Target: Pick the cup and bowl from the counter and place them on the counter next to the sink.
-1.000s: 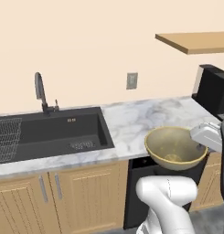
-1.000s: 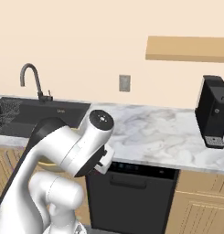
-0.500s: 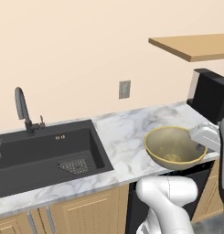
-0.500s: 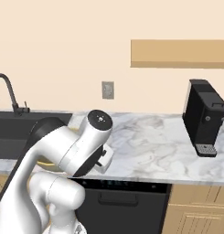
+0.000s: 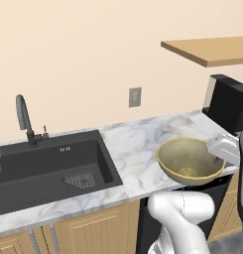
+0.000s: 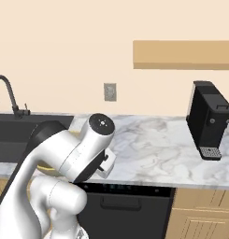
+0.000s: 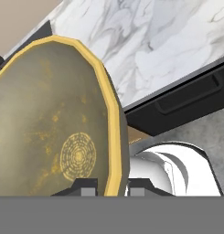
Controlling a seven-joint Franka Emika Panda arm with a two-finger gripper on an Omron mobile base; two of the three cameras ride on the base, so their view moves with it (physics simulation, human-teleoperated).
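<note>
Since the prior frames the view has slid right (the base driving, not the objects), leaving the sink (image 5: 48,168) at nine o'clock of the bowl (image 5: 190,161), whose rim the nearly closed gripper (image 7: 111,186) pinches above the counter (image 5: 138,149) edge, placement pending.

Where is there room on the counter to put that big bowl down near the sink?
The pincer holds the bowl by its rim. The bare marble counter between the sink and the bowl looks free, up to the wall outlet. More bare marble runs right toward the coffee machine. It gets tight beside that machine.
</note>
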